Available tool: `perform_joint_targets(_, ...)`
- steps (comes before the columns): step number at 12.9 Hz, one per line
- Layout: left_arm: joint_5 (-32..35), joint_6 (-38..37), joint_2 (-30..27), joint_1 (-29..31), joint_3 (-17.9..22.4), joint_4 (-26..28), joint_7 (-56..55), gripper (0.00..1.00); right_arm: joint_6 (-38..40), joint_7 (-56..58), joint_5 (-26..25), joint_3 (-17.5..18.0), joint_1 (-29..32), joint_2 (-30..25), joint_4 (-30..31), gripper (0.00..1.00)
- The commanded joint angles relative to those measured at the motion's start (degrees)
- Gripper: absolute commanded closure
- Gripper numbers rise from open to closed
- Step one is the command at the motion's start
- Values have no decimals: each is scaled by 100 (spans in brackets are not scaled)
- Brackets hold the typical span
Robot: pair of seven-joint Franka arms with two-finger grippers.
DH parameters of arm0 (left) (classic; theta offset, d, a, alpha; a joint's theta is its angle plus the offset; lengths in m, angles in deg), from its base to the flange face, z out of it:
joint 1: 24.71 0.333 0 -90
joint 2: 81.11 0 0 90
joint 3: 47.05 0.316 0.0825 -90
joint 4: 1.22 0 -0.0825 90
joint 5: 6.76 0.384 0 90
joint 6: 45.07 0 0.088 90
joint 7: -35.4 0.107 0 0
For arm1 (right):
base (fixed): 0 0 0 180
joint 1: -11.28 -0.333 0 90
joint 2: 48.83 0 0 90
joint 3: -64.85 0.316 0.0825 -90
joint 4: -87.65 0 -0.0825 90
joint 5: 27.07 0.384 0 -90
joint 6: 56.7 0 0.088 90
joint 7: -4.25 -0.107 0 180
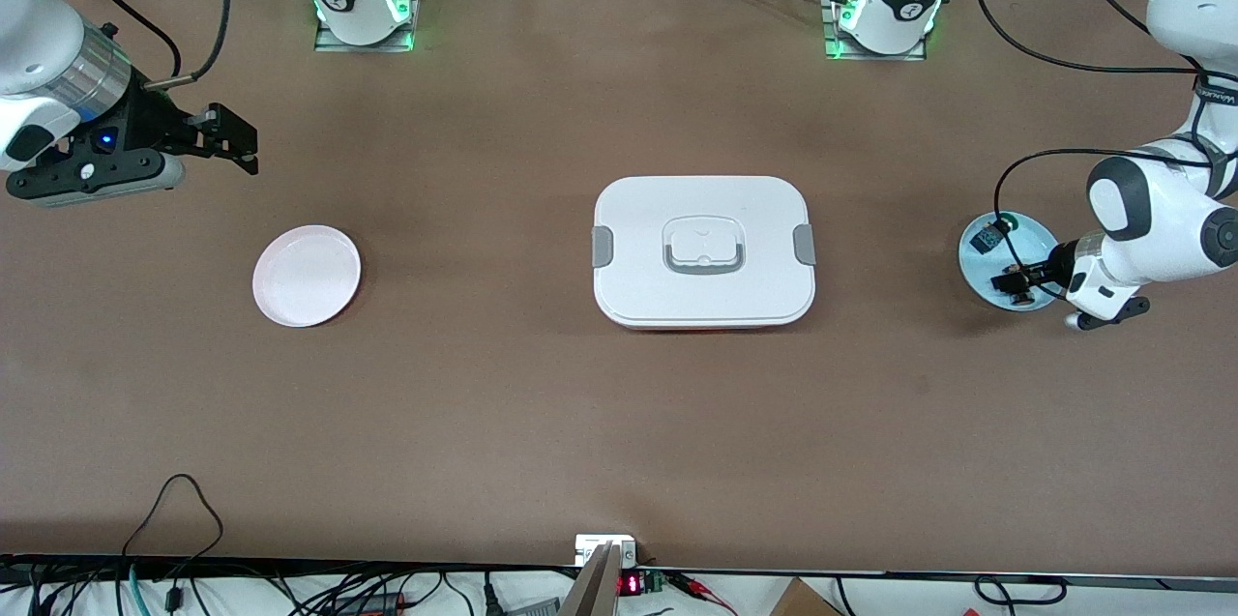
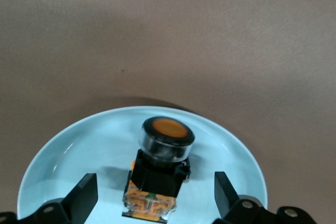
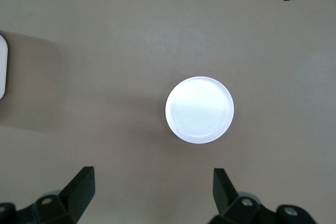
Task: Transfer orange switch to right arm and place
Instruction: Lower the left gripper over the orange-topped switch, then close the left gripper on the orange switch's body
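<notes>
Your orange switch [image 2: 159, 174] sits on the glossy pale-blue plate [image 2: 79, 150] at the left arm's end of the table: boxy black body, round orange cap in a clear-rimmed black collar, orange-tan terminal block at the base. The green-capped switch [image 1: 992, 236] shares that plate. Left gripper [image 2: 156, 199] is low over the plate, arm folded in, jaws spread with a finger on either side of the switch, not touching it. Right gripper [image 1: 228, 140] hangs in the air at the right arm's end of the table, jaws spread, nothing between them; the smooth round white plate [image 3: 199, 109] lies below it. A matte white rounded-rectangle lidded container [image 1: 703, 251] with grey latches sits mid-table on the brown table [image 1: 580, 423].
</notes>
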Motion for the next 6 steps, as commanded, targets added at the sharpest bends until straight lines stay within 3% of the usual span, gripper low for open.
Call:
perform_joint_targets(1,-168,5,-31,21,-28,-46,209,5,49,-49,24,39,20,-22,-67,0)
perform_joint_targets(6,-397,-56,-451,3,-28,-47,-230,1,49,-49,24,39,20,-22,-67,0)
